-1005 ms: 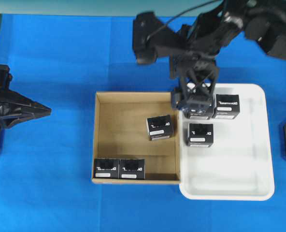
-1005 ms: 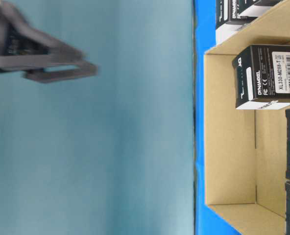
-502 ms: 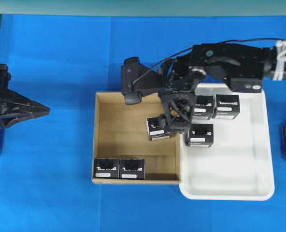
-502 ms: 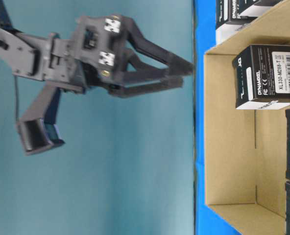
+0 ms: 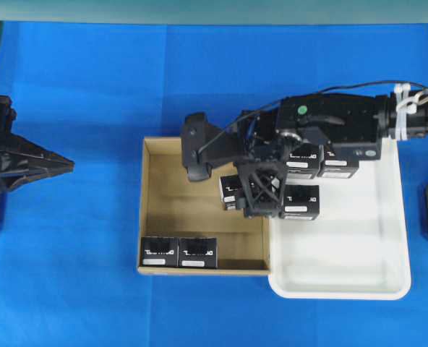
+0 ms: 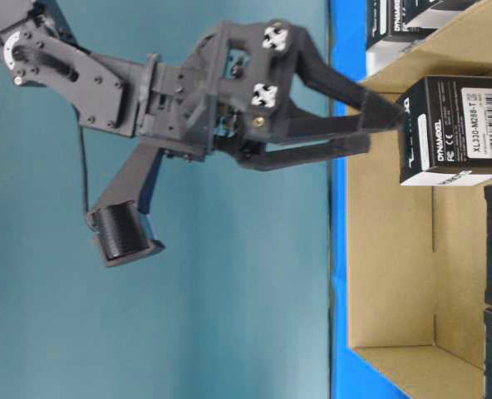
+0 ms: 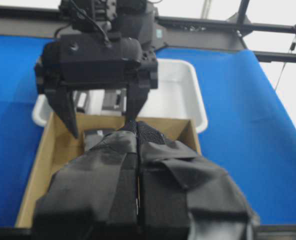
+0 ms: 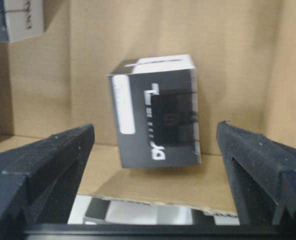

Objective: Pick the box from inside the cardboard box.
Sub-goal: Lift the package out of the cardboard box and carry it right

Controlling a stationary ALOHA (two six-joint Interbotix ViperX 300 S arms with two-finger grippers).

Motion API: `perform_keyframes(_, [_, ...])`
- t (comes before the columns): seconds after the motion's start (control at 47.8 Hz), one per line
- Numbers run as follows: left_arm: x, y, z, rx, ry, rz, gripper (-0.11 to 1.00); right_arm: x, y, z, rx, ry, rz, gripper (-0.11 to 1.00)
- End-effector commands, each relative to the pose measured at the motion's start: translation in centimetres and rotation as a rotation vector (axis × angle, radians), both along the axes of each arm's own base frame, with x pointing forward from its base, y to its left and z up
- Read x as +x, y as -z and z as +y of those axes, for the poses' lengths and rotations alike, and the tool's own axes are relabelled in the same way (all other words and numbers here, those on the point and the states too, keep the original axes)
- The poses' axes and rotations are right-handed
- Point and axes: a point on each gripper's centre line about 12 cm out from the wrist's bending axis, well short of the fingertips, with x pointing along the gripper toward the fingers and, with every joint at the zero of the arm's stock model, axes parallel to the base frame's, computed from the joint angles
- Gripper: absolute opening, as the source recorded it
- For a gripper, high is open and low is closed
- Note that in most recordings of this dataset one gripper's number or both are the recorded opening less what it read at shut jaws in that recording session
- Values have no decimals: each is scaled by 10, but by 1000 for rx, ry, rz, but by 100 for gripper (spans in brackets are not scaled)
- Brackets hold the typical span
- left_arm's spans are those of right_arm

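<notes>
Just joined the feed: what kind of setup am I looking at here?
Most likely a lab tabletop rig for robot pick-and-place work: a blue-covered table, a low cardboard box holding small black retail boxes, a white tray beside it, and metal framing behind.

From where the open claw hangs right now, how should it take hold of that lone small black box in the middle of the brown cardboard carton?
Probably straight down from above, one finger on each of two opposite upright sides. The small black box stands apart from the brown cardboard carton walls and from the two black boxes in the corner, so those flat faces are free. The right gripper, open, already frames it.
</notes>
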Motion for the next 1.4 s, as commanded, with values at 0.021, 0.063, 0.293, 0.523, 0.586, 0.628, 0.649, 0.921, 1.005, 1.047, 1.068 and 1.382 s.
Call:
perform_keyframes(0.021, [2,-11,0,1,2,-29,-7,1,6,0,-29,-12,-1,100])
perform_keyframes(0.063, [2,-11,0,1,2,-29,-7,2,6,0,-42,-13,-12,100])
perform_keyframes(0.293, [2,-11,-2,-1,8,-29,-7,7,10,-2,-56,-17,-15,100])
perform_keyframes(0.523, [2,-11,-3,-1,14,-29,-7,7,27,4,-51,-33,25,100])
perform_keyframes(0.586, [2,-11,-3,-1,14,-29,-7,7,34,4,-51,-34,38,100])
perform_keyframes(0.628, [2,-11,-3,-1,14,-28,-7,8,37,4,-51,-34,40,100])
perform_keyframes(0.649, [2,-11,-3,-1,14,-28,-7,8,39,3,-51,-32,40,100])
perform_keyframes(0.921, [2,-11,-3,-1,14,-31,-7,10,45,1,-55,-21,26,100])
perform_keyframes(1.005, [2,-12,-3,-3,15,-34,-7,10,45,1,-53,-18,31,100])
perform_keyframes(1.047, [2,-13,-3,-3,15,-34,-7,9,45,2,-52,-17,32,99])
perform_keyframes(1.068, [2,-12,-3,-6,17,-32,-7,9,46,2,-52,-16,34,99])
perform_keyframes(1.382, [1,-13,-3,-12,16,-32,-7,10,40,3,-39,20,35,66])
